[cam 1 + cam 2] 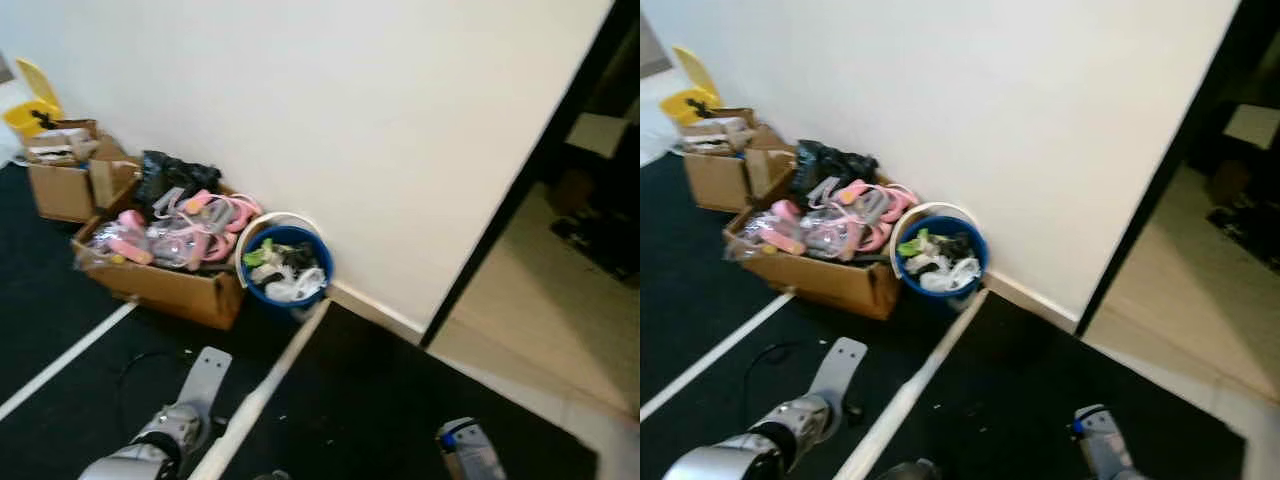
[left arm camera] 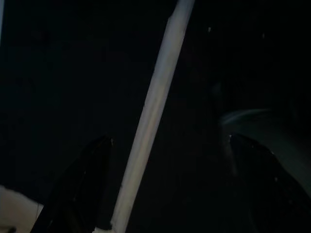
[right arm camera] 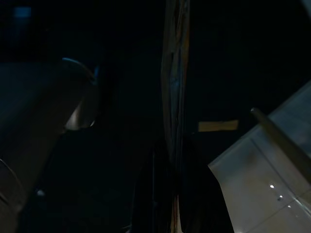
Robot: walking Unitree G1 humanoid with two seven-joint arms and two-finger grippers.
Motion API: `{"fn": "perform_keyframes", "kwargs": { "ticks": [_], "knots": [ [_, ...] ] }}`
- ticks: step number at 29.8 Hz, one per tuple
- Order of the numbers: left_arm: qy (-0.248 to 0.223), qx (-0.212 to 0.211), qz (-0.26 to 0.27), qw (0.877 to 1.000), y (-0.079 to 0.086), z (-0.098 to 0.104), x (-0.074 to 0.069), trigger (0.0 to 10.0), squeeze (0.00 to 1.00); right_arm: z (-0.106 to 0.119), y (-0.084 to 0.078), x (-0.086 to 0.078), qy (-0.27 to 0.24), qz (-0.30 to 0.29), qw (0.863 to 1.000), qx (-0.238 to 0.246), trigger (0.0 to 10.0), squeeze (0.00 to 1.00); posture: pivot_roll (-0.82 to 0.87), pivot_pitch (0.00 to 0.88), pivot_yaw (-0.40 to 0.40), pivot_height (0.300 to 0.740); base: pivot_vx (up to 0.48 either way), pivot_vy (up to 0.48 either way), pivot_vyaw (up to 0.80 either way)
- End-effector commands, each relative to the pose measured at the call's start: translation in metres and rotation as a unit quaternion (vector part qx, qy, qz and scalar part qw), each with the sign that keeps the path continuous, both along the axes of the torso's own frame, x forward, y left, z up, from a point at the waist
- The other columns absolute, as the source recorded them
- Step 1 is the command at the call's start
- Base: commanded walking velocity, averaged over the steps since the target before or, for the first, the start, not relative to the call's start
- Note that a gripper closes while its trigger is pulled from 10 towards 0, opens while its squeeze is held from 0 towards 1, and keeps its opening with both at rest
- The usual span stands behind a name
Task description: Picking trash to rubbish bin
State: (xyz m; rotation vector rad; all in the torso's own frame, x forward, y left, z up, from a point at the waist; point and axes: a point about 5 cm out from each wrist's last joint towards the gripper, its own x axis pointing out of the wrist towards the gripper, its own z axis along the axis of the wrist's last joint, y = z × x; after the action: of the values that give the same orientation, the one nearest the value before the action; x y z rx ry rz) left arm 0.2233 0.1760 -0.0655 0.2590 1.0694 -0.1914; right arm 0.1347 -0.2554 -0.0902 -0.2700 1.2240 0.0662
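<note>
Right wrist view: right claw [image 3: 167,194] indistinct in darkness.

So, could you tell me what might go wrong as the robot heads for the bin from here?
The blue bin already looks full of trash, so anything added may spill out. It sits tight against the open cardboard box, so a drop could land there instead. A dark cable lies on the black floor near the left arm and might snag.
</note>
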Motion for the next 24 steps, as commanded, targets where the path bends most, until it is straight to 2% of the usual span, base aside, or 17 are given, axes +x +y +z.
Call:
{"fn": "perform_keyframes", "kwargs": {
  "ticks": [1,14,24],
  "knots": [
    [-0.001,-0.003,0.004,1.000,0.0002,0.0004,0.0006,10.0,0.00,-0.0003,0.0043,0.0027,-0.002,0.004,1.000,0.004,10.0,0.00,-0.05,0.000,0.003,0.740,0.000,0.000,0.78],
    [0.001,-0.003,0.000,1.000,0.0013,0.0004,0.0003,10.0,0.00,-0.0011,0.0042,0.0001,0.002,0.009,1.000,0.007,10.0,0.00,-0.03,0.000,0.011,0.740,0.000,0.000,0.78],
    [-0.004,0.000,0.007,1.000,0.0035,0.0012,0.0013,10.0,0.00,-0.0017,0.0119,0.0046,0.001,0.024,1.000,0.012,10.0,0.00,0.02,0.000,-0.001,0.740,0.000,0.000,0.78]
  ]
}}
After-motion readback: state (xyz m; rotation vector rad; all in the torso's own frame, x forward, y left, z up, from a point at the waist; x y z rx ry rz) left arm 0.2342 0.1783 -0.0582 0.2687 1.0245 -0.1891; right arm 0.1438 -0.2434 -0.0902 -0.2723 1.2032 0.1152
